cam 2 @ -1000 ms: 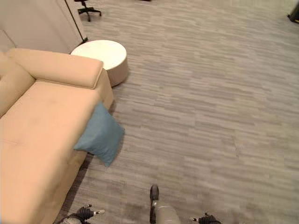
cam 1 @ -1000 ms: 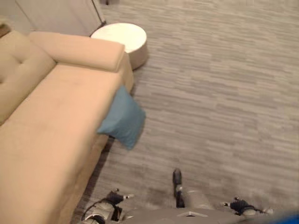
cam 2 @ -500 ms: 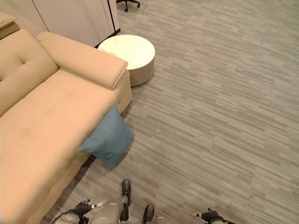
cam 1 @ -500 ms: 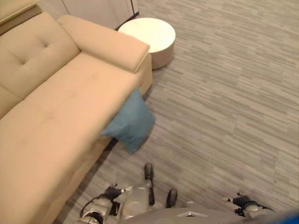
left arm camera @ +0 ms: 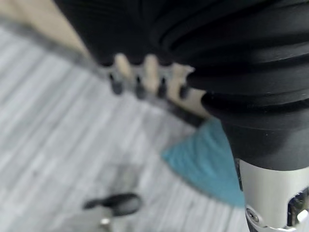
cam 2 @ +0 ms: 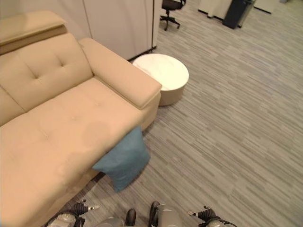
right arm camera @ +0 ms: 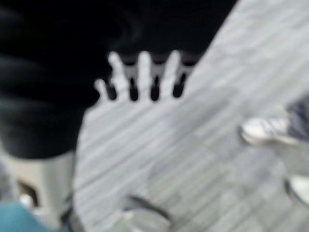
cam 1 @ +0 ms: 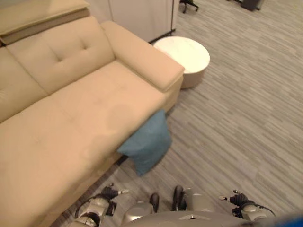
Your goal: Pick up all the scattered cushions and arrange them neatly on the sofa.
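Against sofa (cam 2: 71, 123) front: blue cushion (cam 2: 122, 163) | left hand (left arm camera: 145, 79), right hand (right arm camera: 140, 77) apart, fingers relaxed, empty

Even, soft indoor light, no glare; a faint shadow under the sofa (cam 2: 57, 137); both wrist views are blurred.

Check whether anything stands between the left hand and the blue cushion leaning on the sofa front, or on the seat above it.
Nothing visible does. The blue cushion stands on the floor against the sofa front, with bare floor between it and the left hand, which hangs open and holds nothing. The seat above the cushion is bare. The round white table stands off beyond the armrest.
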Controlling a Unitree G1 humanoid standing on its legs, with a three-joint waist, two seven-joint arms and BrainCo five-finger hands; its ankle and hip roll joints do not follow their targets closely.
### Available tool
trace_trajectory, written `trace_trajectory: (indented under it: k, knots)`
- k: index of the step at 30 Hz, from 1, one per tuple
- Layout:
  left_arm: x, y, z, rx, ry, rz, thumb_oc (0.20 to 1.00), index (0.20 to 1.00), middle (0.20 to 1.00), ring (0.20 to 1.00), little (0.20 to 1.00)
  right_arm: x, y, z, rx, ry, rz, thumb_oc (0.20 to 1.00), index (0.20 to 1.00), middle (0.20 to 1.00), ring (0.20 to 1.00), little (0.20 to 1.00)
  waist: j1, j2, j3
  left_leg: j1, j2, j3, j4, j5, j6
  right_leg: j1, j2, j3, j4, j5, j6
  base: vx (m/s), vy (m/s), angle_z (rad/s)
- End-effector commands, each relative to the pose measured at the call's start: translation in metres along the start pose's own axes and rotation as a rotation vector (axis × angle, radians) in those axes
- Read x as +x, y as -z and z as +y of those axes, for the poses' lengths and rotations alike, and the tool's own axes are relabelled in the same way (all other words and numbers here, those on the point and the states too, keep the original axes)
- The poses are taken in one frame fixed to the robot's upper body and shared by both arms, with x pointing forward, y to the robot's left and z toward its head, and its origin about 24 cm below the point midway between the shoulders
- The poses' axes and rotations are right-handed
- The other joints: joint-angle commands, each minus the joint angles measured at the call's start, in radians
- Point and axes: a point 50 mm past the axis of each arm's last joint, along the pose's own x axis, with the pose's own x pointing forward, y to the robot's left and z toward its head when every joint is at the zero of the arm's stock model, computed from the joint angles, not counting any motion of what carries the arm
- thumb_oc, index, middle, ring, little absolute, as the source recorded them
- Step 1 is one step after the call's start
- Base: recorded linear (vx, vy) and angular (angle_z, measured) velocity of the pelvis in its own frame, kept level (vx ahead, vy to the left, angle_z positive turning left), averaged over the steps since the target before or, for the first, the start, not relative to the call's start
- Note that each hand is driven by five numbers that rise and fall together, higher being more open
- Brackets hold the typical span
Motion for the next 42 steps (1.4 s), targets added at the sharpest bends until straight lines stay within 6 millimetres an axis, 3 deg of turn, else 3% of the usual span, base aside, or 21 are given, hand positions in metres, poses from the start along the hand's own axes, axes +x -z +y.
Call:
trace_trajectory:
  k: [1, 2, 5, 7, 9, 12, 14, 16, 17, 19, 21, 22, 27, 31, 32, 34, 38, 42]
  knots:
    - [-0.002, 0.01, 0.009, -0.051, -0.041, 0.012, 1.0, 1.0, 1.0, 1.0, 1.0, 0.001, -0.004, -0.014, 0.019, 0.041, -0.017, 1.0, 1.0, 1.0, 1.0, 1.0, -0.016, -0.008, 0.011, -0.048, -0.021, 0.01, 0.105, -0.054, -0.076, 0.05, -0.005, 0.099, -0.03, 0.145, 0.064, 0.16, -0.12, 1.05]
    - [-0.002, 0.012, 0.01, -0.066, -0.048, 0.019, 1.0, 1.0, 1.0, 1.0, 1.0, 0.001, -0.005, -0.014, 0.026, 0.04, -0.02, 1.0, 1.0, 1.0, 1.0, 1.0, -0.017, -0.014, 0.017, -0.039, -0.031, -0.046, 0.107, -0.058, -0.083, 0.05, -0.014, 0.079, -0.032, 0.16, 0.068, 0.16, -0.121, 1.14]
    - [-0.002, 0.015, 0.01, -0.073, -0.05, 0.026, 1.0, 1.0, 1.0, 1.0, 1.0, 0.001, -0.003, -0.012, 0.017, 0.034, -0.019, 1.0, 1.0, 1.0, 1.0, 1.0, -0.017, -0.023, 0.01, -0.042, -0.032, -0.068, 0.107, -0.06, -0.091, 0.088, -0.042, 0.025, -0.057, 0.156, 0.059, 0.11, -0.154, 1.37]
    - [-0.002, 0.012, 0.011, -0.094, -0.056, 0.021, 1.0, 1.0, 1.0, 1.0, 1.0, 0.001, -0.009, -0.012, 0.0, 0.037, -0.042, 1.0, 1.0, 1.0, 1.0, 1.0, -0.009, -0.019, 0.007, -0.057, -0.007, -0.07, 0.1, -0.053, -0.108, 0.094, -0.036, 0.006, -0.039, 0.141, 0.048, 0.05, -0.237, 0.92]
    - [-0.001, 0.008, 0.013, -0.1, -0.059, 0.008, 1.0, 1.0, 1.0, 1.0, 1.0, 0.001, -0.011, -0.016, 0.02, 0.052, -0.052, 1.0, 1.0, 1.0, 1.0, 1.0, -0.009, -0.013, 0.004, -0.095, 0.026, -0.077, 0.096, -0.035, -0.134, 0.11, -0.049, -0.07, -0.037, 0.109, 0.034, 0.02, -0.291, 0.95]
    - [-0.001, 0.004, 0.012, -0.095, -0.054, -0.001, 1.0, 1.0, 1.0, 1.0, 1.0, 0.001, -0.012, -0.018, 0.031, 0.059, -0.057, 1.0, 1.0, 1.0, 1.0, 1.0, -0.023, -0.011, 0.005, -0.134, 0.05, -0.024, 0.111, -0.036, -0.139, 0.119, -0.063, -0.116, -0.035, 0.086, 0.028, -0.03, -0.15, 1.76]
    - [0.0, -0.003, 0.009, -0.09, -0.046, -0.018, 1.0, 1.0, 1.0, 1.0, 1.0, 0.002, -0.015, -0.025, 0.058, 0.084, -0.064, 1.0, 1.0, 1.0, 1.0, 1.0, -0.049, -0.004, 0.021, -0.184, 0.092, 0.197, 0.168, -0.049, -0.137, 0.146, -0.084, -0.178, -0.037, 0.071, 0.019, -0.06, -0.107, 0.78]
    - [0.0, -0.006, 0.01, -0.087, -0.047, -0.027, 1.0, 1.0, 1.0, 1.0, 1.0, 0.002, -0.015, -0.024, 0.064, 0.08, -0.063, 1.0, 1.0, 1.0, 1.0, 1.0, -0.056, -0.002, 0.017, -0.192, 0.096, 0.237, 0.166, -0.044, -0.135, 0.146, -0.085, -0.191, -0.041, 0.067, 0.018, -0.02, -0.04, 0.69]
    - [0.0, -0.006, 0.009, -0.078, -0.04, -0.03, 1.0, 1.0, 1.0, 1.0, 1.0, 0.002, -0.015, -0.023, 0.066, 0.074, -0.055, 1.0, 1.0, 1.0, 1.0, 1.0, -0.055, 0.005, 0.011, -0.202, 0.083, 0.29, 0.137, -0.023, -0.127, 0.154, -0.079, -0.219, -0.05, 0.066, 0.016, 0.0, -0.018, 0.83]
    - [0.0, -0.001, 0.009, -0.078, -0.04, -0.014, 1.0, 1.0, 1.0, 1.0, 1.0, 0.002, -0.016, -0.02, 0.064, 0.065, -0.061, 1.0, 1.0, 1.0, 1.0, 1.0, -0.052, 0.007, 0.004, -0.205, 0.076, 0.323, 0.112, -0.014, -0.113, 0.157, -0.075, -0.228, -0.054, 0.069, 0.019, 0.05, -0.002, 0.36]
    - [-0.001, 0.004, 0.011, -0.088, -0.047, 0.001, 1.0, 1.0, 1.0, 1.0, 1.0, 0.002, -0.017, -0.018, 0.054, 0.057, -0.062, 1.0, 1.0, 1.0, 1.0, 1.0, -0.047, 0.003, 0.0, -0.2, 0.076, 0.322, 0.101, -0.011, -0.113, 0.157, -0.071, -0.225, -0.051, 0.068, 0.019, 0.07, 0.05, 0.03]
    - [-0.002, 0.012, 0.012, -0.098, -0.054, 0.026, 1.0, 1.0, 1.0, 1.0, 1.0, 0.002, -0.019, -0.015, 0.038, 0.05, -0.068, 1.0, 1.0, 1.0, 1.0, 1.0, -0.032, -0.003, 0.003, -0.192, 0.055, 0.28, 0.101, -0.018, -0.108, 0.162, -0.066, -0.209, -0.045, 0.066, 0.023, 0.09, 0.082, -0.16]
    - [-0.003, 0.021, 0.018, -0.129, -0.071, 0.051, 1.0, 1.0, 1.0, 1.0, 1.0, 0.002, -0.026, -0.012, 0.032, 0.041, -0.09, 1.0, 1.0, 1.0, 1.0, 1.0, -0.016, -0.013, 0.012, -0.185, 0.066, 0.299, 0.089, -0.022, -0.094, 0.145, -0.077, -0.208, 0.035, 0.059, 0.042, 0.07, 0.123, -0.22]
    - [-0.002, 0.014, 0.027, -0.133, -0.097, 0.028, 1.0, 1.0, 1.0, 1.0, 1.0, 0.003, -0.035, -0.013, 0.042, 0.043, -0.116, 1.0, 1.0, 1.0, 1.0, 1.0, -0.016, -0.007, 0.038, -0.196, 0.071, 0.275, 0.11, -0.023, -0.085, 0.085, -0.07, -0.133, 0.153, 0.046, 0.055, 0.01, 0.05, -0.18]
    - [-0.001, 0.007, 0.03, -0.136, -0.105, 0.007, 1.0, 1.0, 1.0, 1.0, 1.0, 0.003, -0.034, -0.015, 0.052, 0.049, -0.112, 1.0, 1.0, 1.0, 1.0, 1.0, -0.025, -0.003, 0.042, -0.2, 0.061, 0.246, 0.121, -0.028, -0.084, 0.089, -0.069, -0.069, 0.138, 0.039, 0.046, 0.05, -0.02, 0.3]
    - [-0.001, 0.0, 0.032, -0.152, -0.115, -0.023, 1.0, 1.0, 1.0, 1.0, 1.0, 0.003, -0.036, -0.019, 0.051, 0.064, -0.119, 1.0, 1.0, 1.0, 1.0, 1.0, -0.015, -0.002, 0.041, -0.21, 0.071, 0.247, 0.129, -0.039, -0.088, 0.099, -0.119, -0.092, 0.078, 0.066, 0.043, 0.04, -0.072, 0.42]
    - [-0.001, -0.013, 0.038, -0.216, -0.143, -0.076, 1.0, 1.0, 1.0, 1.0, 1.0, 0.003, -0.04, -0.024, 0.066, 0.082, -0.133, 1.0, 1.0, 1.0, 1.0, 1.0, -0.022, -0.006, 0.052, -0.208, 0.062, 0.22, 0.138, -0.047, -0.098, 0.078, -0.151, -0.038, 0.012, 0.125, 0.068, 0.05, -0.064, 0.04]
    - [-0.001, -0.014, 0.043, -0.255, -0.173, -0.085, 1.0, 1.0, 1.0, 1.0, 1.0, 0.003, -0.043, -0.027, 0.071, 0.094, -0.146, 1.0, 1.0, 1.0, 1.0, 1.0, -0.011, -0.022, 0.052, -0.227, 0.065, 0.22, 0.141, -0.038, -0.109, 0.102, -0.168, -0.081, -0.032, 0.132, 0.078, 0.0, -0.088, 0.14]
